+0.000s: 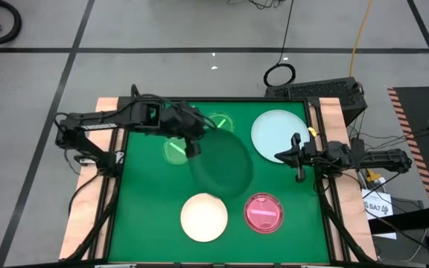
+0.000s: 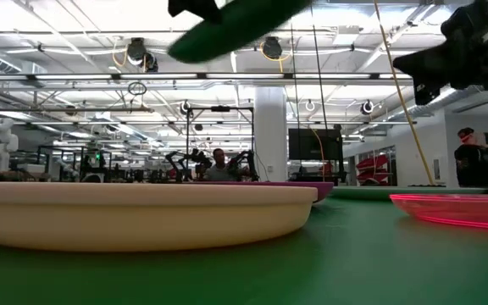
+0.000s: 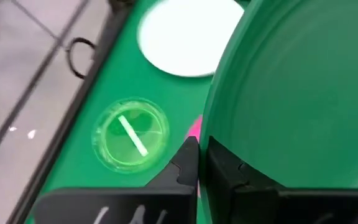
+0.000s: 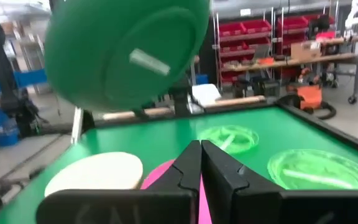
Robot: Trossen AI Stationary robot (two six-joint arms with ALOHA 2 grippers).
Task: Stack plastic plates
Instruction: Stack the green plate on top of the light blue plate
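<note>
One dark green plate (image 1: 222,167) — round, tilted, airborne — clenched at its rim in left pincer (image 1: 193,146).

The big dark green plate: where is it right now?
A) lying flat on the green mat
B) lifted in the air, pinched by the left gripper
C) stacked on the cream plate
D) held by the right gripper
B: the dark green plate hangs tilted above the table, its rim pinched by the left gripper, while the cream plate lies bare.
</note>
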